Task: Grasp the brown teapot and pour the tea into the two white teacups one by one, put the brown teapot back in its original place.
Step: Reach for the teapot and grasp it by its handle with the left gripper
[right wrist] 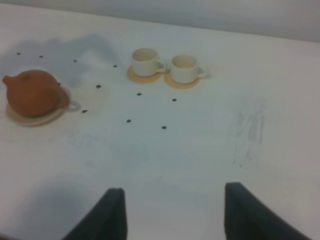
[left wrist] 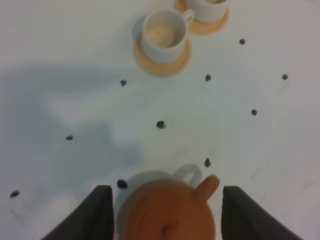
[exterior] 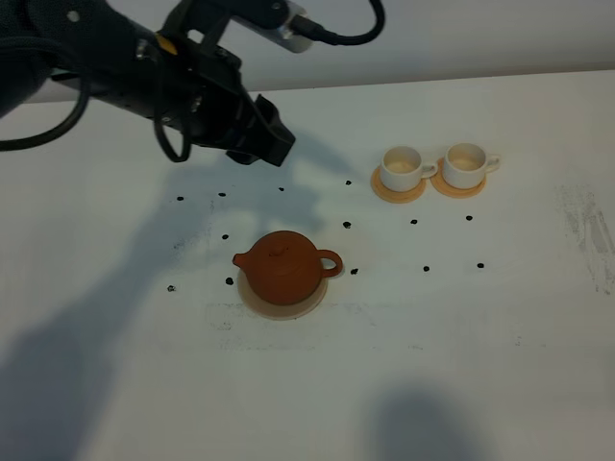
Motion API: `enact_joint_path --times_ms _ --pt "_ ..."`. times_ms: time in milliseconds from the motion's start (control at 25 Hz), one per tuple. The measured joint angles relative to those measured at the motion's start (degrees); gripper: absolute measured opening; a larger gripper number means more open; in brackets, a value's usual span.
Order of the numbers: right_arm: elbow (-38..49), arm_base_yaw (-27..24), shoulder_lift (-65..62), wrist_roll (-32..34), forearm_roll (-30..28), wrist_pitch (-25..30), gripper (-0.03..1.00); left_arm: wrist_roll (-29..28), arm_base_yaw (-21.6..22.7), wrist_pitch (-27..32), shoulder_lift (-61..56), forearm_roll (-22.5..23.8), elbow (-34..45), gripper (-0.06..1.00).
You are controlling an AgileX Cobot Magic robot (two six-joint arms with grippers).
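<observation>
White table (exterior: 500, 365): fills every view, bare across the near half; far edge (exterior: 538, 72) running just behind the cups, other edges out of shot; wide open lane between pot and cups, so plenty of room for a carry, by the look of it.
Left arm (exterior: 115, 67): reaching in from the far left, held high over the surface.
Left gripper (exterior: 267, 142): fingers spread wide, holding nothing; hanging above and behind the pot, no contact; wrist view framing the pot's body between the two fingers. Reads as the approach to the first grasp.
Right gripper (right wrist: 172, 215): fingers apart, empty, hovering over bare near table, well apart from pot and cups.
Brown teapot (exterior: 283, 269): upright, lid on, sitting on its disc near mid-table; spout to the left of the high view, loop handle to the right. Next move calls for a shift to the right, still high, before a firm squeeze, then a level lift so nothing spills early.
Scuffed patch (exterior: 586, 235): faint grey marks at the right, clear of the route.
Tan disc (exterior: 279, 309): showing as a thin rim under the pot; the return spot.
White teacups (exterior: 402, 168): side by side, close together, toward the far right, each on one of the orange coasters (exterior: 399, 195); contents impossible to tell.
Black dots (exterior: 347, 225): flat marks scattered around pot and cups, no obstacle.
</observation>
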Motion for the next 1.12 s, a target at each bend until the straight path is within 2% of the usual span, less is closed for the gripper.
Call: enact_joint_path --times_ms 400,640,840,1000,1120 --pt "4.41 0.0 -0.06 1.51 0.22 -1.48 0.43 -1.2 -2.63 0.22 7.29 5.01 -7.42 0.49" --pt "4.78 0.0 -0.06 1.81 0.18 -1.61 0.43 -1.38 -3.12 0.51 9.01 8.37 -8.98 0.49" --pt "4.78 0.0 -0.06 1.87 -0.22 -0.17 0.43 -1.38 -3.12 0.13 9.76 9.03 -9.04 0.49" --pt "5.82 0.0 -0.06 2.89 -4.55 -4.53 0.43 -1.38 -3.12 -2.25 9.87 9.09 -9.04 0.49" --pt "6.55 0.0 -0.06 5.23 -6.94 -5.66 0.43 -1.38 -3.12 -3.13 10.09 9.15 -9.47 0.49"
